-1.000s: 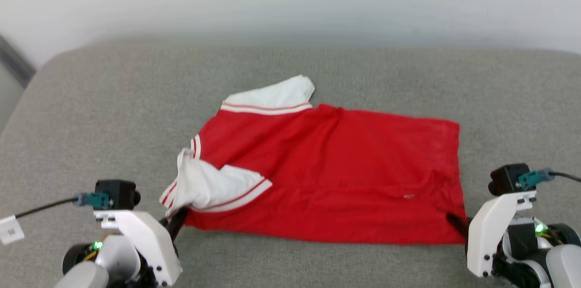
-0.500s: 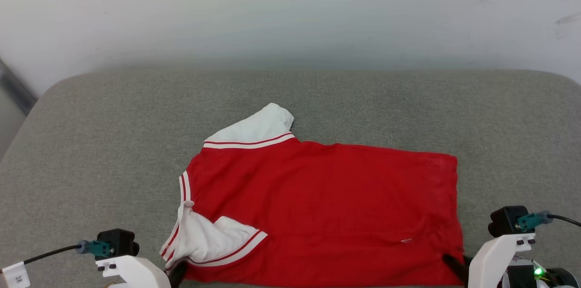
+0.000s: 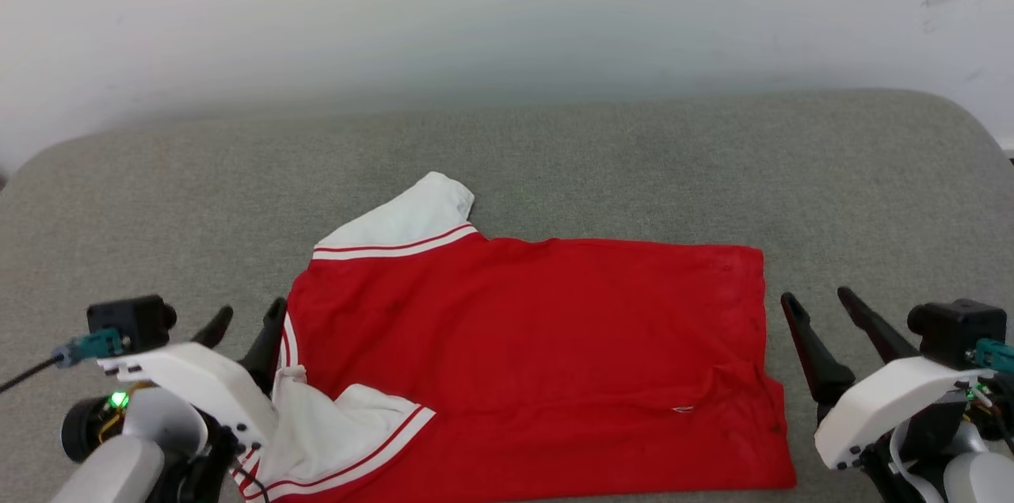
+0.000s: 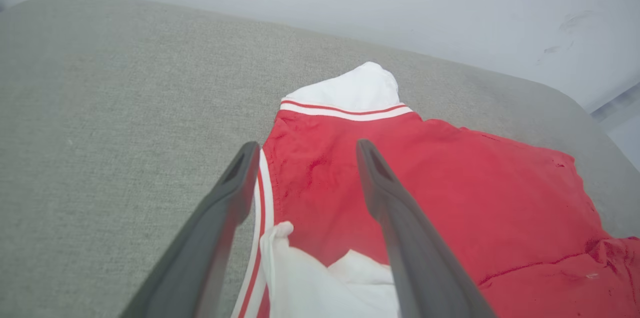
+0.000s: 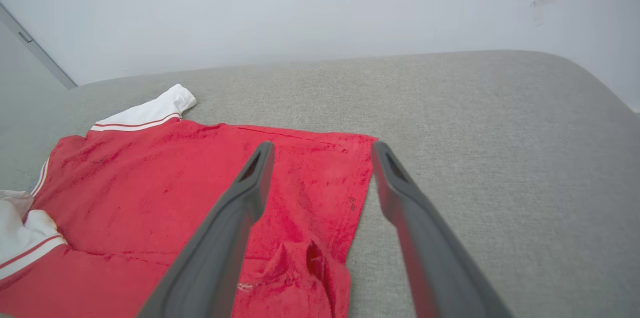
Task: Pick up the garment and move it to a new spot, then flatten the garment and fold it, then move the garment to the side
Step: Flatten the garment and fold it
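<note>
Grippers have both let go: left gripper (image 3: 250, 311) and right gripper (image 3: 816, 299), fingers apart and empty, flank the garment (image 3: 539, 344), now lying along the cushion's (image 3: 554, 146) near edge. The move looks done; flattening comes next.

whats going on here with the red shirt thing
A two-armed robot is laying out a red jersey on a grey cushion. The jersey lies mostly flat and unfolded, with white sleeves at its left end and a small wrinkle near its right front corner. The left gripper sits open by the striped left edge, and the right gripper is open by the right edge. Neither holds the cloth.
</note>
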You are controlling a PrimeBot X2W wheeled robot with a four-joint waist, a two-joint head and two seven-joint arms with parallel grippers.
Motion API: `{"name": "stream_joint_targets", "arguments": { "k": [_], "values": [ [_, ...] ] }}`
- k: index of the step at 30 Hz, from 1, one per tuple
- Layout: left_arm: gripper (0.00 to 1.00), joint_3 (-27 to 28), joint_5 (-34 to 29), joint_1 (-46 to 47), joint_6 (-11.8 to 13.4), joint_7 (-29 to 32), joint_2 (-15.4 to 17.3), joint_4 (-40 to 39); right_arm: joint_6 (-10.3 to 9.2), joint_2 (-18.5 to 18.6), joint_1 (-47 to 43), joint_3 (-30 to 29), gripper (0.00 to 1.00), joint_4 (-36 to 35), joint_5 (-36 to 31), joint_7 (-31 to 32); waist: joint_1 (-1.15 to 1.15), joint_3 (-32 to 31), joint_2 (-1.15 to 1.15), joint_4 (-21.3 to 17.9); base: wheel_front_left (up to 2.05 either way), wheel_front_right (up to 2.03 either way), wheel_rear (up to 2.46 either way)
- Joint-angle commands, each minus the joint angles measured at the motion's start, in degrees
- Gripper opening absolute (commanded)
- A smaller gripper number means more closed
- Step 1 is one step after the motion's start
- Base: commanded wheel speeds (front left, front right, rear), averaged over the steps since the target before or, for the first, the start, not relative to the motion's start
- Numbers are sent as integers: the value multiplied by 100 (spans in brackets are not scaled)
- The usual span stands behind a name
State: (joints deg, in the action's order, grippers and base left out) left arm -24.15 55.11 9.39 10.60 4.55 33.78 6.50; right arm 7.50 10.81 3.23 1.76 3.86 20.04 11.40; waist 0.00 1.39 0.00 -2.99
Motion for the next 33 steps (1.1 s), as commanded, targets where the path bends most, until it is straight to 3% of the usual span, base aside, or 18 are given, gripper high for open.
{"name": "stream_joint_targets", "arguments": {
  "k": [1,7,14,25,33],
  "values": [
    [100,43,-82,211,-20,-104,9,3,-3,-37,161,-5,100,-92,-80,-155,0,210,0,-136,0,0,0],
    [100,175,-412,1219,2,-251,45,-62,-3,-162,668,-32,100,-620,-466,-746,0,1065,0,-434,0,0,0],
    [100,155,-521,2552,-343,216,273,298,-3,-428,1048,-112,100,-1051,-738,-1039,0,1965,0,-806,0,0,0],
    [100,-346,-241,4413,-1429,2244,717,1204,-3,-660,1191,-99,100,-1159,-832,-1147,0,2638,0,-1283,0,0,0],
    [100,-728,141,4972,-1538,4065,925,1874,-3,-746,1193,-57,100,-1148,-730,-1201,0,2976,0,-1490,0,0,0]
  ]
}}
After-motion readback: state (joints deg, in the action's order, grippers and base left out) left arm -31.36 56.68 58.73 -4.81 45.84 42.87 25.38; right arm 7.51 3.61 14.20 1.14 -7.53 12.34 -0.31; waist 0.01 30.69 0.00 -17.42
